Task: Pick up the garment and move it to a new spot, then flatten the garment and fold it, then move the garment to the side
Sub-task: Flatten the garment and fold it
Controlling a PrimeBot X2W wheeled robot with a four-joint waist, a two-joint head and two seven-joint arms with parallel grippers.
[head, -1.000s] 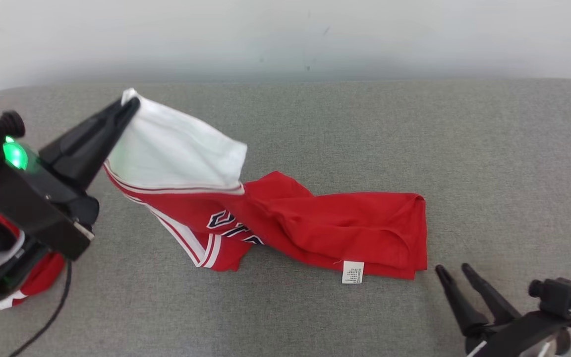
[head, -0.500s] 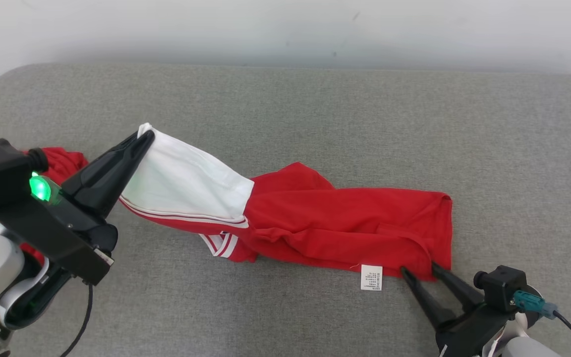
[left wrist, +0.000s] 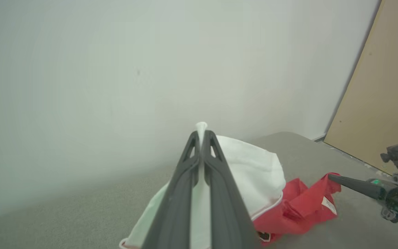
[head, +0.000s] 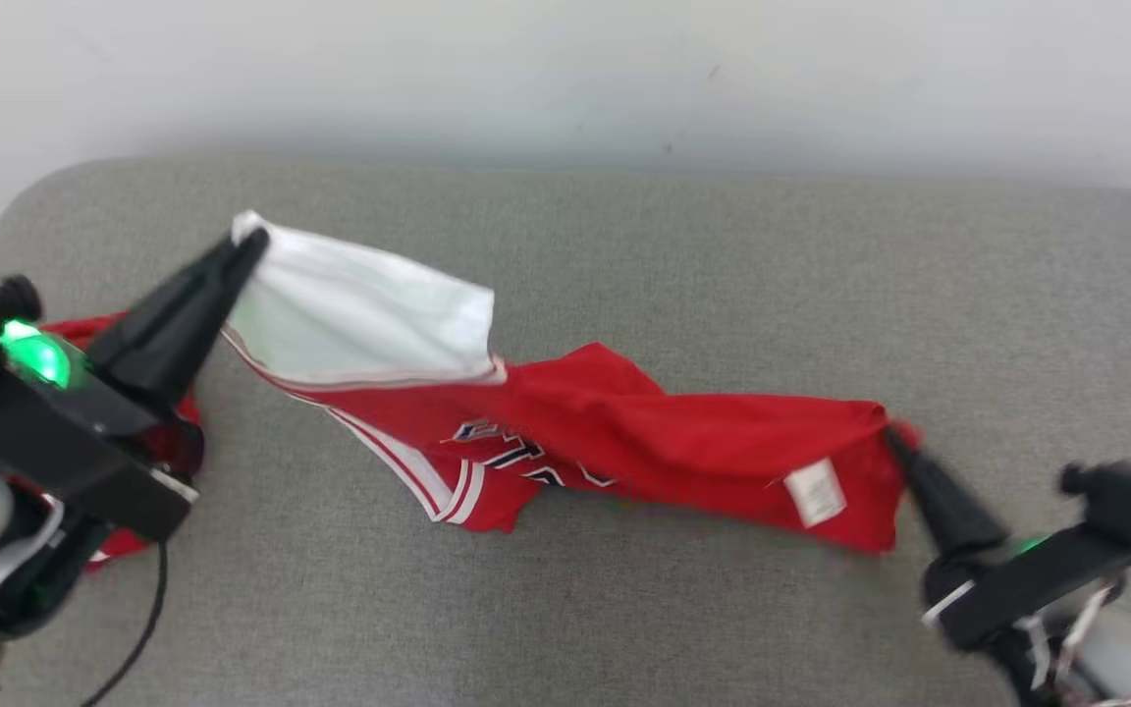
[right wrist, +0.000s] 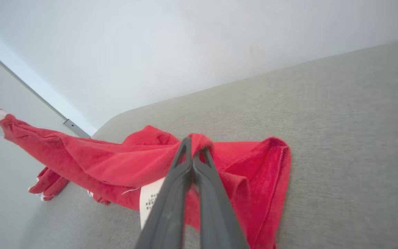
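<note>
Early stage, by my read: the garment (head: 624, 442) was pinched at both ends and stretched across the grey bench (head: 723, 245). It was twisted mid-length, not flat, not folded, not set aside. The left gripper (head: 249, 241) was clamped on the raised white end, and the right gripper (head: 894, 440) was clenched on the red corner by the care label (head: 814, 493). The right gripper was blurred in the head view. The lettering (head: 516, 457) was half buried in folds and unreadable. Red cloth (head: 84, 329) lay behind the left arm; same garment or another, could not tell.
</note>
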